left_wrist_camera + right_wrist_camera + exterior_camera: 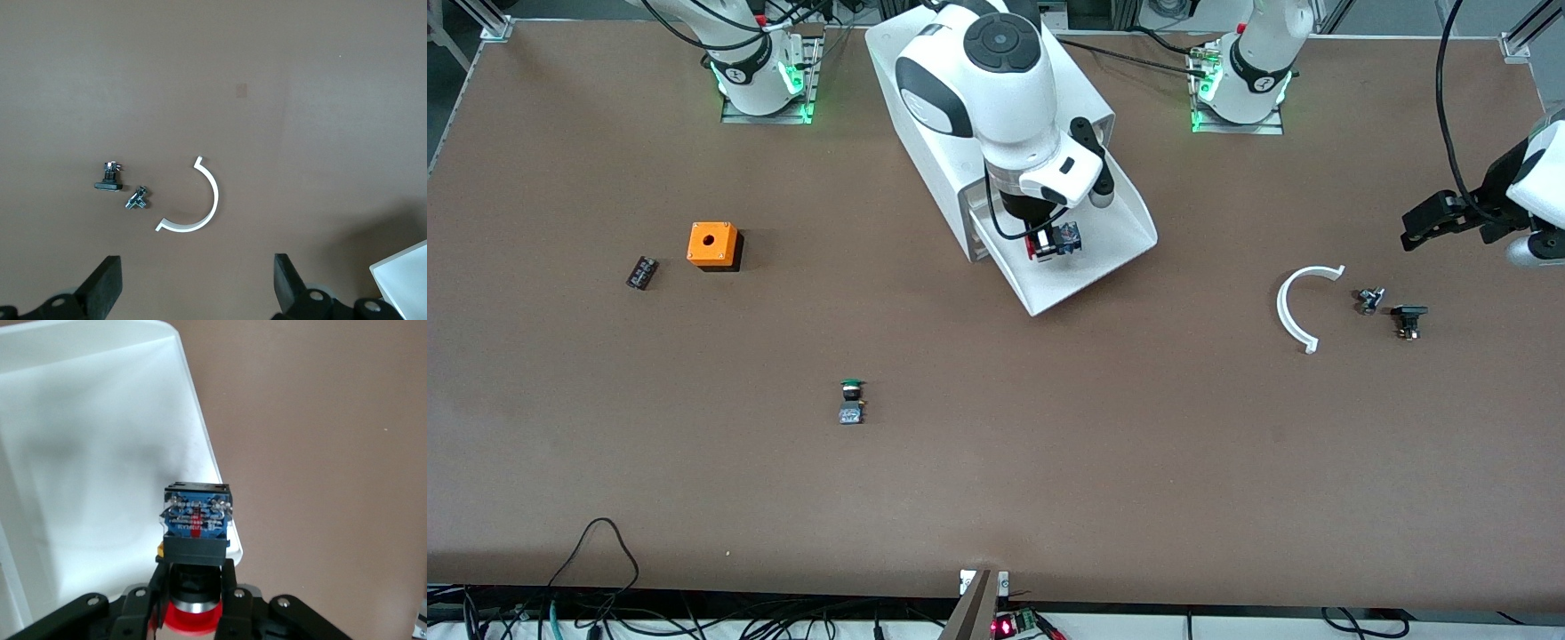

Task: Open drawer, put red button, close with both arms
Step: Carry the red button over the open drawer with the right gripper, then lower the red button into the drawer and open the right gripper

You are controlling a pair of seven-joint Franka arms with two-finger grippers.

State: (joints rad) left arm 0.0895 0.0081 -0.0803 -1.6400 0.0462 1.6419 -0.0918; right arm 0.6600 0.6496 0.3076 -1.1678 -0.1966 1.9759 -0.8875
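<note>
Nearest the front camera, green button [852,401] on the bench [1049,462]. Farther, left end effector [1436,222] waiting wide open, empty, above white half-ring [1294,307]. Right end effector [1049,242] clamped on red button [1055,242], hanging over open drawer [1120,240] of white cabinet [925,116]

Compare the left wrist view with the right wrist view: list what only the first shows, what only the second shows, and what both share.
Only the left wrist view: the open left gripper over bare table, the white curved piece and two small dark parts.

Only the right wrist view: the right gripper shut on the red button, over the open drawer.

Shared: the brown table and white of the drawer, just a corner in the left wrist view.
</note>
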